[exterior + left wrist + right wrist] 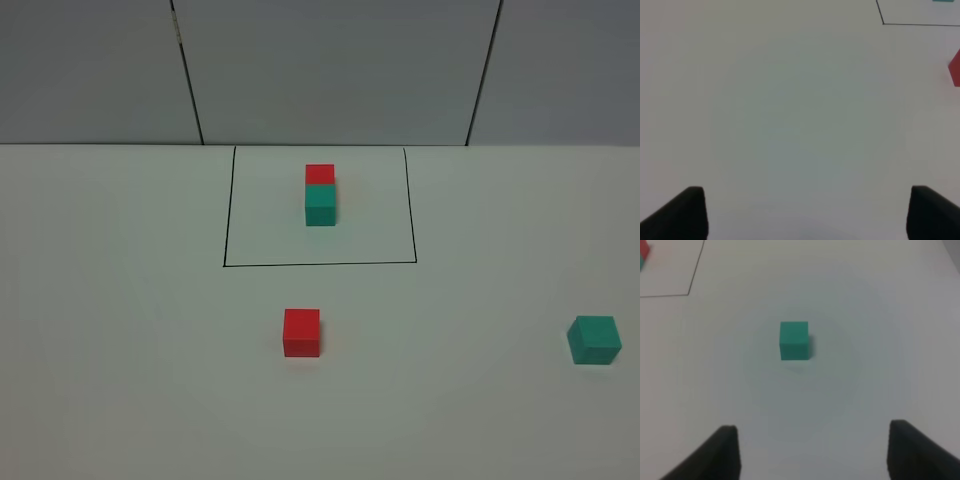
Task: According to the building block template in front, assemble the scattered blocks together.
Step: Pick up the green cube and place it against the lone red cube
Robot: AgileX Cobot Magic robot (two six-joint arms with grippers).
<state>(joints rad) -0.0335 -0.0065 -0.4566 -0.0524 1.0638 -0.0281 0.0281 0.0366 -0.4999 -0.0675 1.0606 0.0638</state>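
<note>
A pale, matte bench (120, 400) fills most of the high view, with grey wall panels (340, 70) across the top of the frame.

Starting at the left, the left hand (807, 215) is outside the high view. Its own camera shows two dark fingers (687, 215) spread wide over bare bench with nothing between them, so we read it as open and empty. Only a sliver of the loose red cube (955, 67) shows in that view, so we judge this hand is not lined up on anything yet.

In the upper centre of the high view a thin black rectangle (225, 230) is drawn on the bench. Inside it sits the template pair (320, 195): a red cube touching a teal one, red above teal in the frame, which we read as red behind. The drawn frame marks the pair as the model to copy, not as stock to move.

Just below the rectangle, at lower centre, the loose red cube (301, 332) sits alone and square to the frame. At the lower right edge lies the loose teal cube (594, 340), slightly turned and well apart from the red one, so nothing is joined yet.

The right hand (812, 452) is also outside the high view. Its camera shows its fingers apart and empty, with the teal cube centred ahead of them. We take that alignment as preparation for picking up the teal cube first.
</note>
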